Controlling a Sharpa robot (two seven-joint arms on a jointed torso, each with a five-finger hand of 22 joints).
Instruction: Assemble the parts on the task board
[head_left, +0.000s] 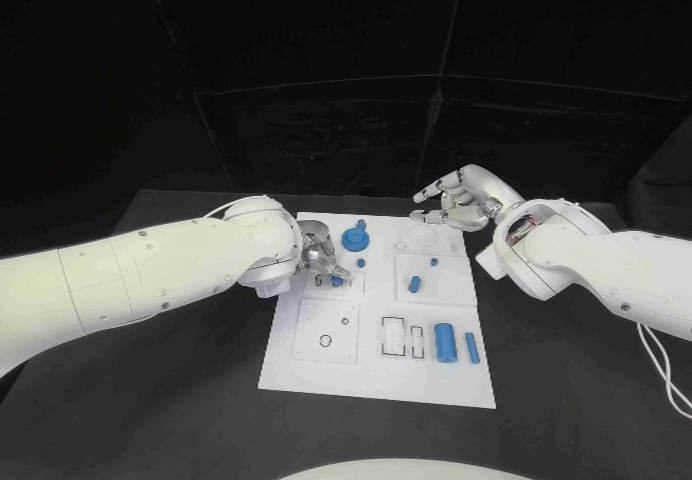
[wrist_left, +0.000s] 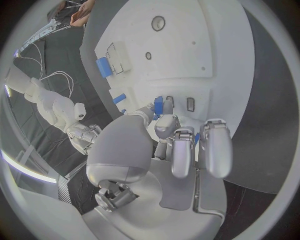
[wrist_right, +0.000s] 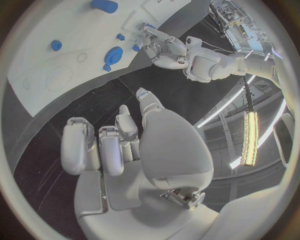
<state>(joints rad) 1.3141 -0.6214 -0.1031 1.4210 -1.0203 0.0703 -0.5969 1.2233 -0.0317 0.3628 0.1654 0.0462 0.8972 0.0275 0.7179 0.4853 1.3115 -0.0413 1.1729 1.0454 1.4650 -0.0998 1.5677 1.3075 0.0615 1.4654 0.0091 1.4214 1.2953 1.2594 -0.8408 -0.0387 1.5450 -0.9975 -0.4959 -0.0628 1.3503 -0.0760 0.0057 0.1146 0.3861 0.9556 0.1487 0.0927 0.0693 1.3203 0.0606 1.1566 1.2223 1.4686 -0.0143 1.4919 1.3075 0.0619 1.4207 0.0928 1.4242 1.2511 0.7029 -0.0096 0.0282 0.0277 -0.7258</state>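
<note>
The white task board (head_left: 375, 375) lies in the middle of the black table. My left hand (head_left: 320, 260) hovers low over its near-left upper panel and pinches a small blue part (wrist_left: 159, 106) at its fingertips (wrist_left: 165, 123), right by a slot in the board (wrist_left: 206, 45). My right hand (head_left: 459, 205) hangs beyond the board's far right corner, fingers apart and holding nothing. A round blue part (head_left: 356, 240) sits near the far edge. A short blue part (head_left: 415, 283) lies mid-board. Two blue cylinders (head_left: 446, 343) lie side by side near the right edge.
Rectangular recesses (head_left: 392, 337) and a small round hole (head_left: 326, 341) mark the board's near half. A thin cable (head_left: 666, 375) trails off my right arm. In the right wrist view, my left hand (wrist_right: 164, 46) sits at the board's edge (wrist_right: 50, 20).
</note>
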